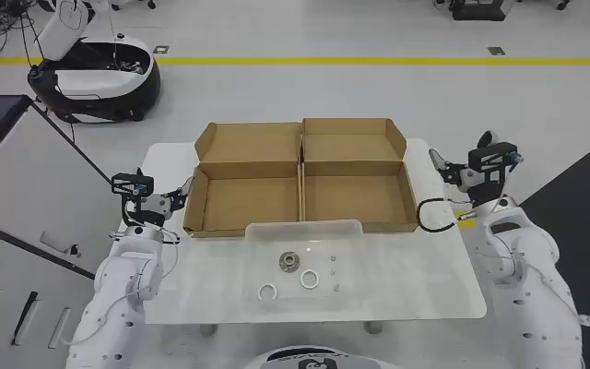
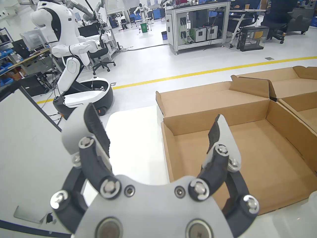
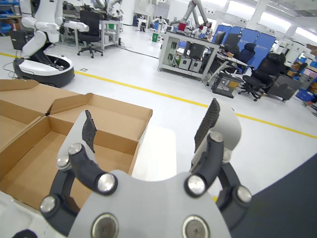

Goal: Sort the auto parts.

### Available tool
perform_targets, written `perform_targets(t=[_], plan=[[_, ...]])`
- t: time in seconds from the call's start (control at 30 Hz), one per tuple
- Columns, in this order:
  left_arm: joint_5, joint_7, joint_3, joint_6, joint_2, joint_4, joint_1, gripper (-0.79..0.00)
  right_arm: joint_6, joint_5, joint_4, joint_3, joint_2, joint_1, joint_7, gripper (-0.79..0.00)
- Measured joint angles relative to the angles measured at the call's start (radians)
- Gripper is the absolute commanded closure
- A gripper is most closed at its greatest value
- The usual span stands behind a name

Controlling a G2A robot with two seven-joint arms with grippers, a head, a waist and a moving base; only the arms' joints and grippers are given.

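The left gripper (image 2: 154,115) is hanging open, its two fingers standing wide apart and holding nothing. It is hovering beyond the far left corner of the tray (image 1: 304,226), well apart from it. The right gripper (image 3: 150,107) is also standing open and empty, and it is hovering beyond the far right corner of the tray, again well apart from it. The tray, a clear shallow one, is resting on the white table (image 1: 433,286), and the auto parts are all lying inside it. A grey part (image 1: 289,261), round with a hole, is sitting near the tray's middle. A ring (image 1: 310,279) is lying just beside it toward the tray's near rim, and a second ring (image 1: 267,292) is lying closer to the tray's near left corner. Some small bits (image 1: 334,272) are lying in a loose row right of the tray's middle, too small to tell what they are. Two cardboard boxes are standing side by side just behind the tray's far rim, their lids folded back away from the tray. The left box (image 1: 244,203) is standing behind the tray's left half and the right box (image 1: 355,198) behind its right half.
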Motion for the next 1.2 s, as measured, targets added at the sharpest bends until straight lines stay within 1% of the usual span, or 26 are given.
perform_targets(t=[0.07,0.23,0.37,0.43,0.47,0.57,0.63,0.73,0.8,0.93,1.03,1.2], plan=[[0.0,0.0,0.0,0.0,0.0,0.0,0.0,-0.785,-0.078,0.051,-0.018,0.038,0.007,0.027,0.054,-0.785],[0.0,0.0,0.0,0.0,0.0,0.0,0.0,-0.785,-0.227,0.186,-0.062,0.093,0.023,0.087,0.213,-0.785],[0.0,0.0,0.0,0.0,0.0,0.0,0.0,-0.785,-0.347,0.331,-0.096,0.116,0.04,0.133,0.411,-0.785],[0.0,0.0,0.0,0.0,0.0,0.0,0.0,-0.785,-0.385,0.389,-0.107,0.123,0.05,0.154,0.509,-0.785],[0.0,0.0,0.0,0.0,0.0,0.0,0.0,-0.785,-0.409,0.406,-0.115,0.127,0.057,0.171,0.582,-0.785],[0.0,0.0,0.0,0.0,0.0,0.0,0.0,-0.785,-0.435,0.466,-0.126,0.127,0.072,0.22,0.722,-0.785],[0.0,0.0,0.0,0.0,0.0,0.0,0.0,-0.785,-0.463,0.51,-0.124,0.123,0.082,0.257,0.786,-0.785],[0.0,0.0,0.0,0.0,0.0,0.0,0.0,-0.785,-0.539,0.608,-0.096,0.108,0.102,0.323,0.881,-0.785],[0.0,0.0,0.0,0.0,0.0,0.0,0.0,-0.785,-0.548,0.651,-0.099,0.072,0.124,0.361,0.904,-0.785],[0.0,0.0,0.0,0.0,0.0,0.0,0.0,-0.785,-0.564,0.648,-0.088,-0.017,0.188,0.415,0.878,-0.785],[0.0,0.0,0.0,0.0,0.0,0.0,0.0,-0.785,-0.561,0.677,-0.069,-0.09,0.24,0.462,0.882,-0.785],[0.0,0.0,0.0,0.0,0.0,0.0,0.0,-0.785,-0.522,0.787,-0.071,-0.248,0.337,0.549,0.921,-0.785]])
